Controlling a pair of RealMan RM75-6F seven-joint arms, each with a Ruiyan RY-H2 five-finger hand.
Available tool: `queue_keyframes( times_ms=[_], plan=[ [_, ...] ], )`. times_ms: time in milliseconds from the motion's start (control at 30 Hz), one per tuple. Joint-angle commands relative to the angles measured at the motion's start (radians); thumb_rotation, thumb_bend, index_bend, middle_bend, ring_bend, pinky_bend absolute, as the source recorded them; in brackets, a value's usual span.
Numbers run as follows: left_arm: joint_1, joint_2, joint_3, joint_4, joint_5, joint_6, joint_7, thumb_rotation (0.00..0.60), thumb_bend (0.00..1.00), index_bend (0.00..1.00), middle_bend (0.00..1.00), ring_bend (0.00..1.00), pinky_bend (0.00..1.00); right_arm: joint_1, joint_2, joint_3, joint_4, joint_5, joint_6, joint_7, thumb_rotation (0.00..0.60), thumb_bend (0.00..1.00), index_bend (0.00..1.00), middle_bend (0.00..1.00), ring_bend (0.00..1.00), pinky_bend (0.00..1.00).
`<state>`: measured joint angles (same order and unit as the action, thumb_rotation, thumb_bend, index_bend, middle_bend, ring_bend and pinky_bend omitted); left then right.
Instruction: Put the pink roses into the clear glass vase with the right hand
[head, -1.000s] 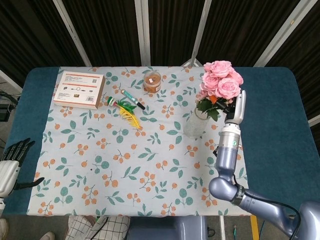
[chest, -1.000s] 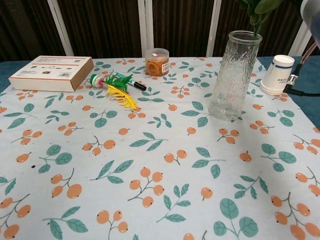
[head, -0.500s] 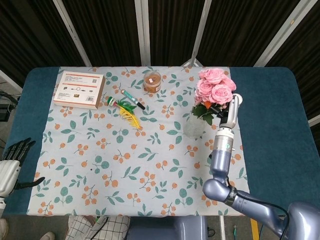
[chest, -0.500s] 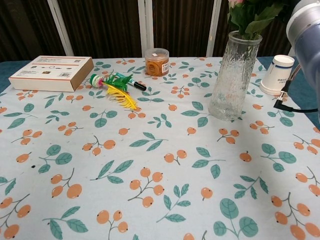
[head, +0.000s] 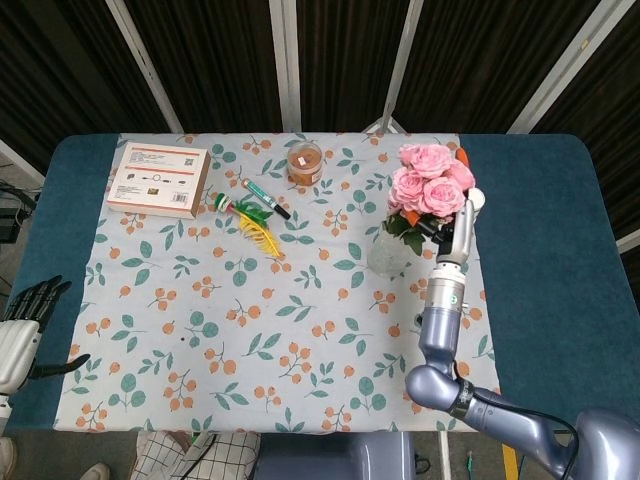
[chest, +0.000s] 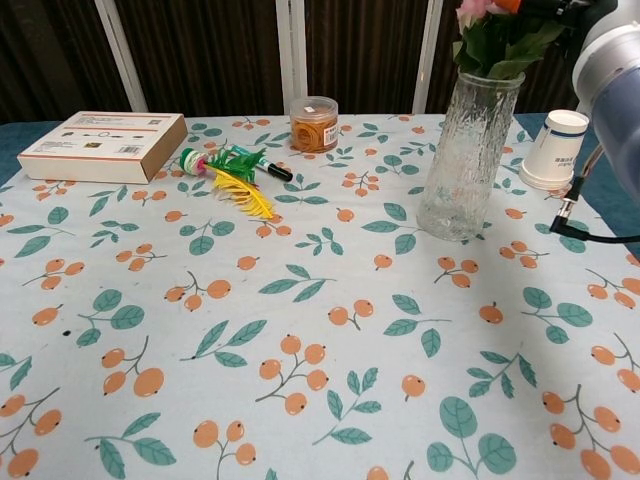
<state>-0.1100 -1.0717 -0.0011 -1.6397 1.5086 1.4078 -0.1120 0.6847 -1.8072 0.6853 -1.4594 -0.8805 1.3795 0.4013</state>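
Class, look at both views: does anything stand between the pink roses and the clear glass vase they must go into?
Nothing visible does. The pink roses sit directly over the clear glass vase, their leaves at its mouth, held by the right hand.

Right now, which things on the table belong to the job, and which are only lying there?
Job: pink roses, clear glass vase, right hand.
Lying about: cardboard box, amber jar, marker pen, feather toy, paper cup.
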Motion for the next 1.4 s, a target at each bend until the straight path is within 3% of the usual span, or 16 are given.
queue_keyframes(
  times_ms=[33,300,600,933,1067,1233,1400],
  plan=[
    [0.000,0.000,0.001,-0.001,0.003,-0.001,-0.005,0.600,0.00,0.00,0.00,0.00,0.00,-0.020,0.009,-0.008,-0.024,0.000,0.000,-0.006,0.600,0.30,0.00,0.11,0.05,0.03],
    [0.000,0.000,0.003,0.004,0.011,0.006,-0.005,0.600,0.00,0.00,0.00,0.00,0.00,-0.093,0.045,-0.079,-0.107,-0.040,0.009,-0.028,0.600,0.30,0.00,0.01,0.00,0.00],
    [0.004,-0.006,0.000,0.007,0.009,0.017,0.012,0.600,0.00,0.00,0.00,0.00,0.00,-0.194,0.153,-0.173,-0.240,-0.069,-0.020,-0.084,0.600,0.30,0.00,0.00,0.00,0.00],
    [0.008,-0.008,0.000,0.008,0.009,0.023,0.024,0.600,0.00,0.00,0.00,0.00,0.00,-0.314,0.321,-0.316,-0.362,-0.167,-0.028,-0.153,0.600,0.30,0.00,0.00,0.00,0.00],
    [0.008,-0.006,-0.001,0.004,0.003,0.020,0.021,0.600,0.00,0.00,0.00,0.00,0.00,-0.356,0.445,-0.369,-0.419,-0.154,-0.057,-0.242,0.600,0.30,0.00,0.00,0.00,0.00],
    [0.011,-0.008,-0.002,0.009,0.009,0.033,0.028,0.600,0.00,0.00,0.00,0.00,0.00,-0.425,0.597,-0.511,-0.372,-0.306,-0.026,-0.402,0.600,0.30,0.00,0.00,0.00,0.00],
    [0.015,-0.017,-0.005,0.024,0.017,0.050,0.052,0.600,0.00,0.00,0.00,0.00,0.00,-0.509,0.678,-0.639,-0.278,-0.461,0.063,-0.533,0.600,0.30,0.00,0.00,0.00,0.00]
  ],
)
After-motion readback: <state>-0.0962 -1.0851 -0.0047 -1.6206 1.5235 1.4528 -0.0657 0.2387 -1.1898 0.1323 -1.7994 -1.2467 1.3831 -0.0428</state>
